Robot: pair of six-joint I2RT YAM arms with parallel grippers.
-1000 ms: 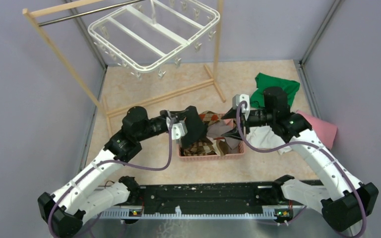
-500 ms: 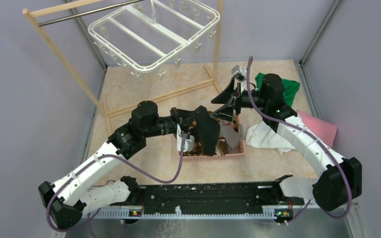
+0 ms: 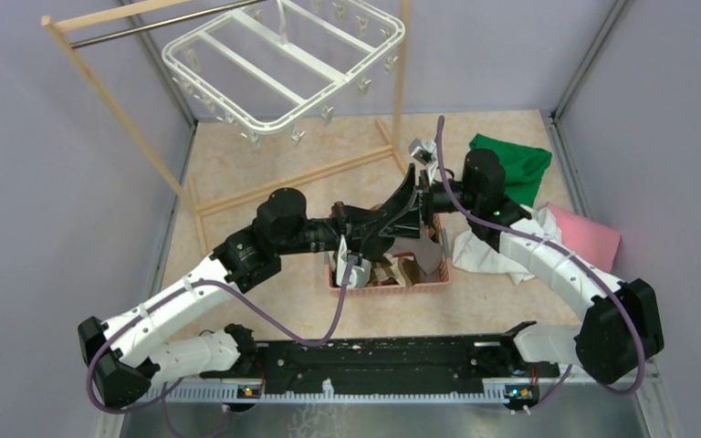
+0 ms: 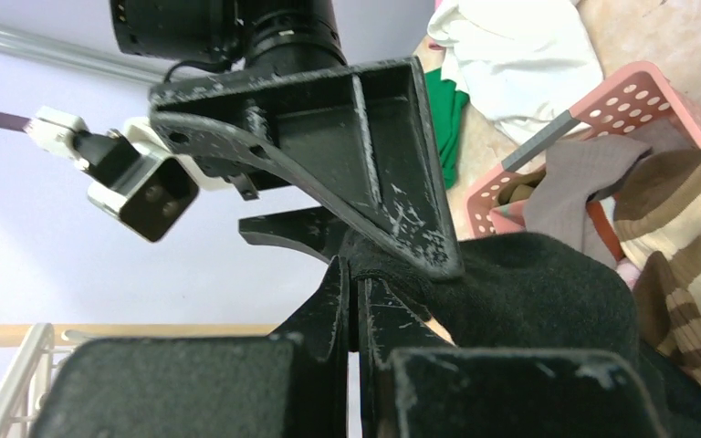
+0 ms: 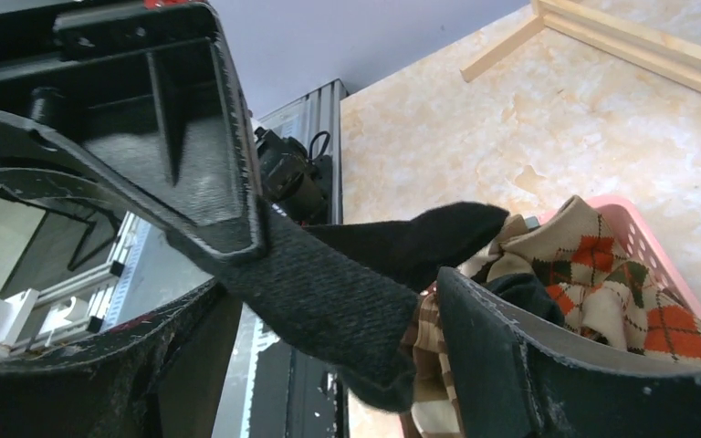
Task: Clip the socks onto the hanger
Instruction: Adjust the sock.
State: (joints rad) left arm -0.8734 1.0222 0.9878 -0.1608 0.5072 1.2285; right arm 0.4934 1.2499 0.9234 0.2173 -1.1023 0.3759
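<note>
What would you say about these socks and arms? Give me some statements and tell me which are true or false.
1. The left gripper is shut on the black sock. True.
2. The right gripper is clamped shut. False: its jaws stand open around that sock.
3. Socks hang from the hanger. False: none is clipped on.
4. An argyle sock lies in the pink basket. True.
5. The green cloth lies in the basket. False: it lies on the table.

Black sock (image 4: 548, 292) over heaped socks (image 3: 402, 269); white clip hanger (image 3: 256, 70) tilted, aloft.
</note>
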